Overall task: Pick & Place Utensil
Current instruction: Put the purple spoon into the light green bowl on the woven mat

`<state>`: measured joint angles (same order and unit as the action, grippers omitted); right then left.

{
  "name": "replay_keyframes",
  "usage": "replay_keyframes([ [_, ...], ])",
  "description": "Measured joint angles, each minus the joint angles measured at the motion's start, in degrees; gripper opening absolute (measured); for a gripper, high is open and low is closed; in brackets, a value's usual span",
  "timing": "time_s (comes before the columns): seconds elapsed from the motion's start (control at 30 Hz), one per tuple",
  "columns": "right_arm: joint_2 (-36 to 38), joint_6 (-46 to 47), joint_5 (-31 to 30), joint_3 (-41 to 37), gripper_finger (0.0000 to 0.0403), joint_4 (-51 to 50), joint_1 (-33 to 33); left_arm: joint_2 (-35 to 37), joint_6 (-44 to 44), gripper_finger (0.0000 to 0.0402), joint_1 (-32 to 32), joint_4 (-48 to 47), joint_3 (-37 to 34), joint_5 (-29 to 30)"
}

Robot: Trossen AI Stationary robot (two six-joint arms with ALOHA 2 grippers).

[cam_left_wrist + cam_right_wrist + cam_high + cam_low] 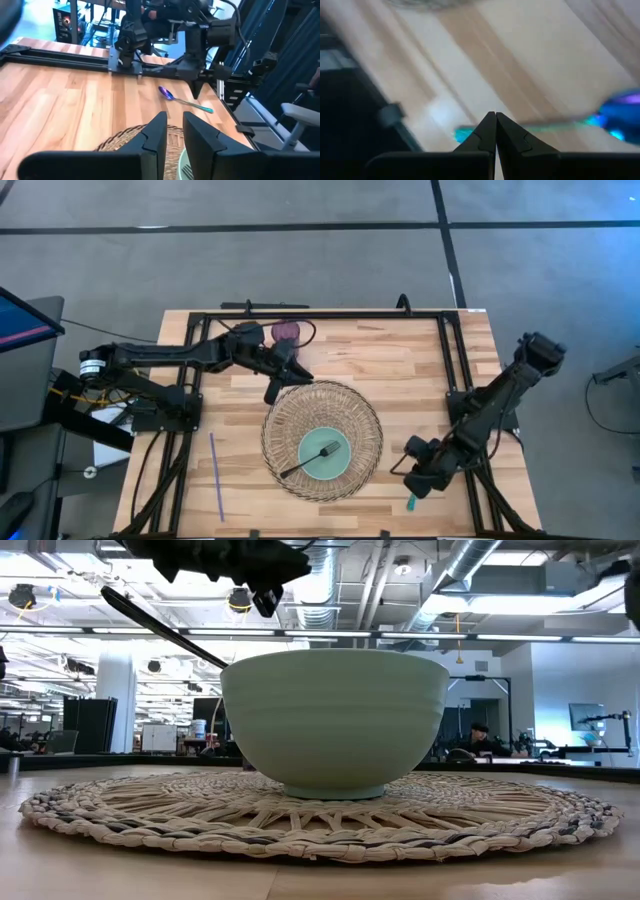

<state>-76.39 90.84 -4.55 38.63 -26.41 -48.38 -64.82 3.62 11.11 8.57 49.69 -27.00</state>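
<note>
Leftmost, the left gripper [272,392] hovers at the woven mat's [285,440] upper-left rim, fingers [156,131] narrowly parted and empty. Centrally, a black fork [310,461] rests in the green bowl [332,465]. Lower right, the right gripper [418,485] stands closed over the iridescent spoon [600,120].

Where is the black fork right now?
In the high view, the black fork leans in the green bowl in the middle of the woven mat, its handle pointing toward the left arm's side, between the left gripper and the right gripper.
</note>
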Motion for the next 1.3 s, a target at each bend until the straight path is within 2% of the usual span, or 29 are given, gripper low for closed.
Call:
replay_keyframes([
  [0.1, -0.95, 11.81, 5.9, 0.0, 0.0, -2.58, 1.17, 0.0, 0.0, 0.0062, 0.0, 0.01, 0.0, 0.0],
  [0.17, -1.86, 18.98, 7.56, 0.0, 0.0, -3.81, 1.11, 0.0, -0.12, 0.0062, -0.02, -0.01, 0.0, -0.02],
  [0.33, -5.34, 26.4, 8.35, 0.0, 0.0009, -0.69, -0.5, 0.0, -2.44, 0.0062, -0.02, 0.01, 0.0, 0.0],
  [0.63, -9.21, 27.35, 10.92, 0.0, 0.0082, 0.63, 0.24, -0.02, -3.82, 0.0062, -0.02, 0.84, 0.0, 0.0],
  [0.8, -9.19, 27.32, 10.27, 0.0, 0.0108, 0.73, 2.18, -0.02, -3.87, 0.0062, -0.02, 3.99, 0.01, -0.02],
  [1.07, -9.19, 27.49, 10.37, 0.0, 0.011, -0.36, 4.32, -0.02, -3.87, 0.0062, -0.02, 4.77, 0.02, -0.02],
  [1.3, -9.15, 30.72, 10.46, 0.11, 0.0097, -6.06, 4.32, -0.02, -3.86, 0.0062, -0.02, 4.75, 0.02, -0.02],
])
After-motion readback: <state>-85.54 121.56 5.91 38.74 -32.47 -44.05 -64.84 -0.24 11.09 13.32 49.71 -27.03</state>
